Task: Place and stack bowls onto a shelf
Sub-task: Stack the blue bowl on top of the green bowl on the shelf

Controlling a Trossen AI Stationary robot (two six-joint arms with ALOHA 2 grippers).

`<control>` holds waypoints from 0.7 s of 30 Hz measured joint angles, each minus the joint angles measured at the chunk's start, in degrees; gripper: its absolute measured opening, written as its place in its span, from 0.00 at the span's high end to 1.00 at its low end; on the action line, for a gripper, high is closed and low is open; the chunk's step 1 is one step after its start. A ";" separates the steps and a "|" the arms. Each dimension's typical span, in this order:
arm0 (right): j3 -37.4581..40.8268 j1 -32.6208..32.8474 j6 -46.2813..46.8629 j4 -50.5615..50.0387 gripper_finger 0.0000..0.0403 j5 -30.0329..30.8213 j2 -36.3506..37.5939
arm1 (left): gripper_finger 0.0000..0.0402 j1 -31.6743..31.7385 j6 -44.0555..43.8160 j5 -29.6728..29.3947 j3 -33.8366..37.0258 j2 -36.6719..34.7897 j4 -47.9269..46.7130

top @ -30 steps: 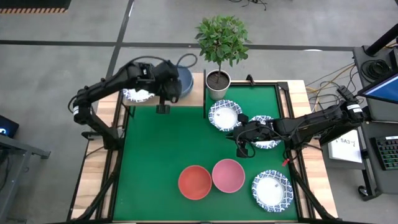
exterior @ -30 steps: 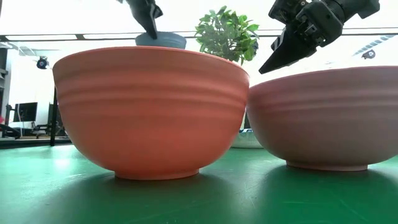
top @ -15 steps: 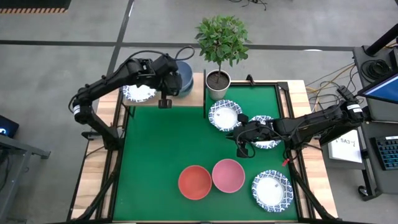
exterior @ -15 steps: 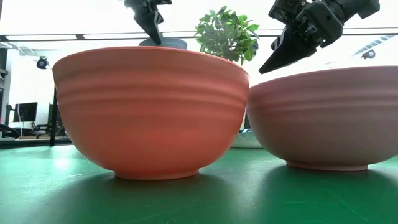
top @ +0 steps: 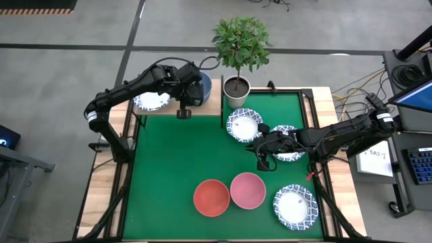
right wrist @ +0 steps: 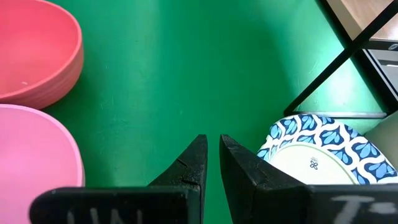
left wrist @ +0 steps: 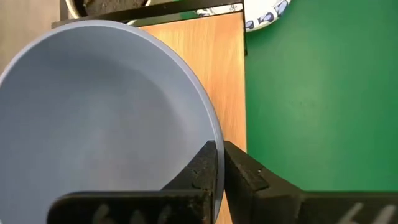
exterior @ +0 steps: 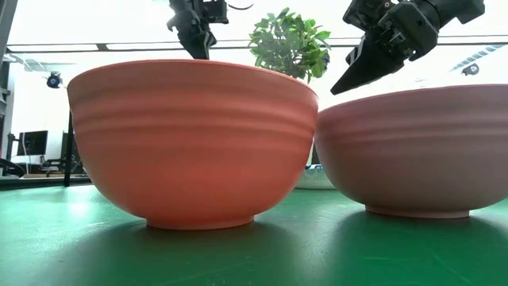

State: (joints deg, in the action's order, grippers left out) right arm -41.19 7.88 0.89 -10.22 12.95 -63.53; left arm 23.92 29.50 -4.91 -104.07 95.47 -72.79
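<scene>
My left gripper (top: 183,106) sits over the wooden shelf (top: 212,102), its fingers (left wrist: 202,168) pinched on the rim of the blue bowl (left wrist: 99,124). The bowl rests on the shelf board, on the side nearer the white plant pot (top: 235,91); the wrist view shows the rim caught between my two fingers, with bare wood just past them. On the far side of my left gripper from the pot, a blue-patterned white bowl (top: 150,102) also lies on the shelf, close beside the blue bowl.

My right gripper (top: 262,156) hangs low over the green mat (top: 175,155), fingers (right wrist: 194,163) nearly together with only a thin gap and nothing between them. Just beside it, toward the shelf, lies a patterned bowl (top: 244,124), and another patterned bowl (top: 289,143) lies under my right forearm, set a little apart from the first. Ahead of my right fingers, well apart, the red bowl (top: 211,197) and the pink bowl (top: 248,190) stand side by side, touching. A fourth patterned bowl (top: 295,206) lies just beyond the pink one, near the mat's edge.
</scene>
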 joint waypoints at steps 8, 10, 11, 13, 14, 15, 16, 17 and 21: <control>0.00 0.00 -0.02 -0.06 0.92 0.00 0.00 | 0.93 0.00 -0.15 -0.42 0.00 0.60 0.04; 0.00 0.00 -0.02 -0.06 0.92 0.00 0.00 | 0.91 0.00 -0.15 -0.52 0.00 0.60 0.02; 0.00 0.00 -0.02 -0.06 0.92 0.00 0.00 | 0.90 0.00 -0.15 -0.54 0.00 0.58 -0.04; 0.02 0.00 -0.02 -0.06 0.92 0.00 0.00 | 0.88 0.00 -0.15 -0.55 0.00 0.58 -0.11; 0.02 0.00 -0.02 -0.06 0.92 0.00 0.00 | 0.86 0.00 -0.18 -0.55 -0.01 0.58 -0.21; 0.02 0.00 -0.02 -0.06 0.92 -0.02 0.00 | 0.84 0.00 -0.18 -0.55 -0.05 0.57 -0.45; 0.02 0.00 0.01 -0.06 0.92 -0.02 0.00 | 0.82 0.00 -0.17 -0.56 -0.17 0.56 -0.82; 0.02 0.00 0.04 -0.06 0.92 -0.02 0.00 | 0.80 0.00 -0.18 -0.57 -0.39 0.53 -1.24; 0.02 0.00 0.11 -0.06 0.92 -0.02 0.00 | 0.73 -0.02 -0.81 -0.55 -2.29 0.16 -2.83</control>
State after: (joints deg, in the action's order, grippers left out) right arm -41.17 7.88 0.99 -10.28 12.93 -63.53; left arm 23.90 28.69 -5.46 -106.36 95.63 -75.62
